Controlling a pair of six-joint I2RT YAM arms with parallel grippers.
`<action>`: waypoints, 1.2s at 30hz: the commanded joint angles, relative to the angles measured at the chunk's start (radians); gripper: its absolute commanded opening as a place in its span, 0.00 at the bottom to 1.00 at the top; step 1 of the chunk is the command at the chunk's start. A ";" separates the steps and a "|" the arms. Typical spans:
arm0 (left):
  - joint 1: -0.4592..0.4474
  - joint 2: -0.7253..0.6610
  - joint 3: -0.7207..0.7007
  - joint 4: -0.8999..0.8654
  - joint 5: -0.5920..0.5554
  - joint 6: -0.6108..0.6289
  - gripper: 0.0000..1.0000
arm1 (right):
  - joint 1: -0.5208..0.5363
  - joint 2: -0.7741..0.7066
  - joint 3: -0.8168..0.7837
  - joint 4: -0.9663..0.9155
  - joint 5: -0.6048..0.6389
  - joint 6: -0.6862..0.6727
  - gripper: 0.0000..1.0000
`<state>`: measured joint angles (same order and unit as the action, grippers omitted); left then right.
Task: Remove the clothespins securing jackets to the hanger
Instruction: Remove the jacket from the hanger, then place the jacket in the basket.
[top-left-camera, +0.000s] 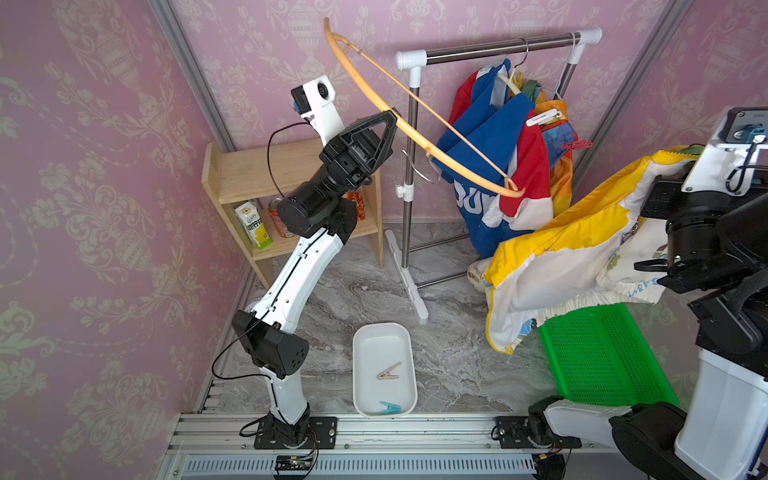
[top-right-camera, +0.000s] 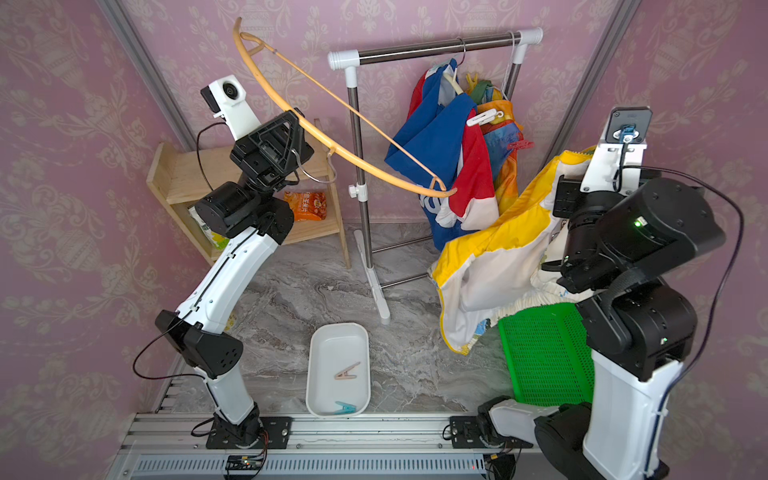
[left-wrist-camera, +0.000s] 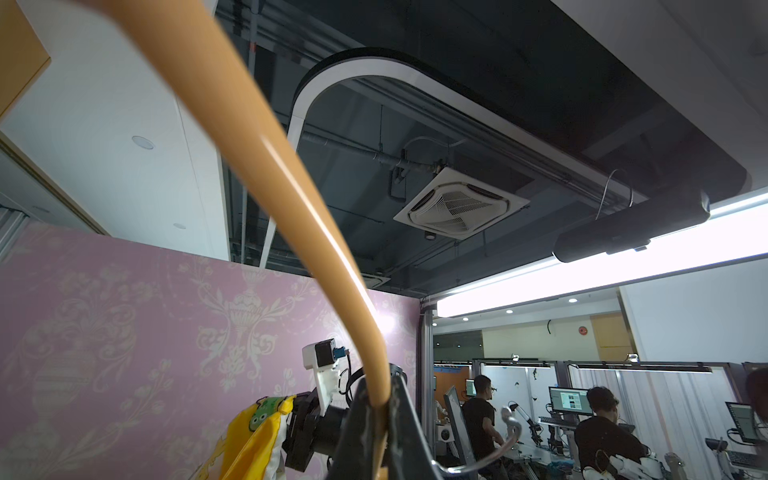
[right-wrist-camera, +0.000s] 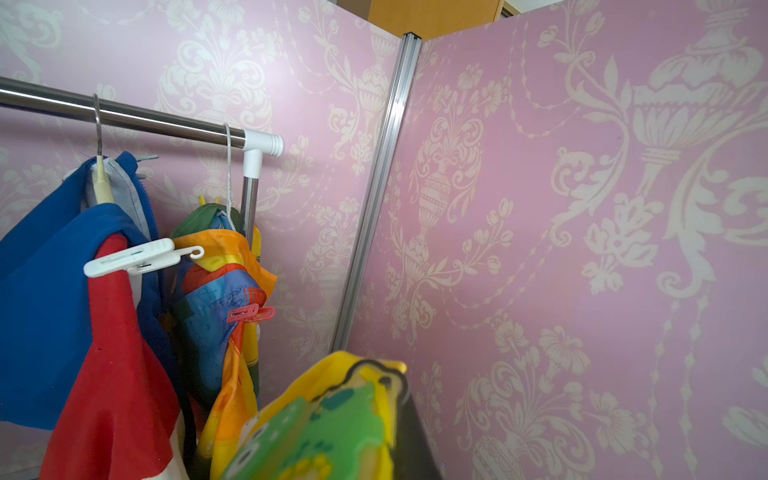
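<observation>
My left gripper (top-left-camera: 392, 115) (left-wrist-camera: 378, 409) is shut on a bare plastic hanger (top-left-camera: 457, 169) (left-wrist-camera: 286, 187), held high and tilted. My right gripper (right-wrist-camera: 374, 399) is shut on the collar of the yellow jacket (top-left-camera: 573, 249) (right-wrist-camera: 332, 415), which droops over the basket. The blue, red and white jacket (top-left-camera: 490, 137) and the rainbow jacket (top-left-camera: 557, 137) hang on the rack. A white clothespin (top-left-camera: 542, 119) (right-wrist-camera: 133, 259) and a red clothespin (top-left-camera: 575, 145) (right-wrist-camera: 249, 314) are clipped to them. A yellow clothespin (top-right-camera: 470, 80) pokes up near the hooks.
A white tray (top-left-camera: 361, 345) on the floor holds a beige clothespin (top-left-camera: 389, 371) and a teal clothespin (top-left-camera: 390, 408). A green basket (top-left-camera: 598, 353) lies under the yellow jacket. The rack's steel rail (top-left-camera: 498, 45) stands at the back, and a wooden shelf (top-left-camera: 249, 174) stands behind my left arm.
</observation>
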<state>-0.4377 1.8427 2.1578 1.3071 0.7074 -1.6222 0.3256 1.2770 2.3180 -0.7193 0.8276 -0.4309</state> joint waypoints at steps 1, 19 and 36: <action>0.004 0.014 0.033 0.029 -0.008 -0.066 0.00 | -0.020 0.025 0.009 0.032 0.018 -0.012 0.00; -0.011 -0.173 -0.394 -0.178 0.064 0.191 0.00 | -0.074 -0.014 0.103 0.542 0.045 -0.761 0.00; -0.044 -0.156 -0.405 -0.205 0.094 0.181 0.00 | -0.459 -0.061 -0.246 0.178 -0.167 -0.375 0.03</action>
<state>-0.4755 1.7092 1.7409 1.0481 0.7803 -1.4372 -0.0429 1.1820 2.1029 -0.4717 0.7700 -0.9741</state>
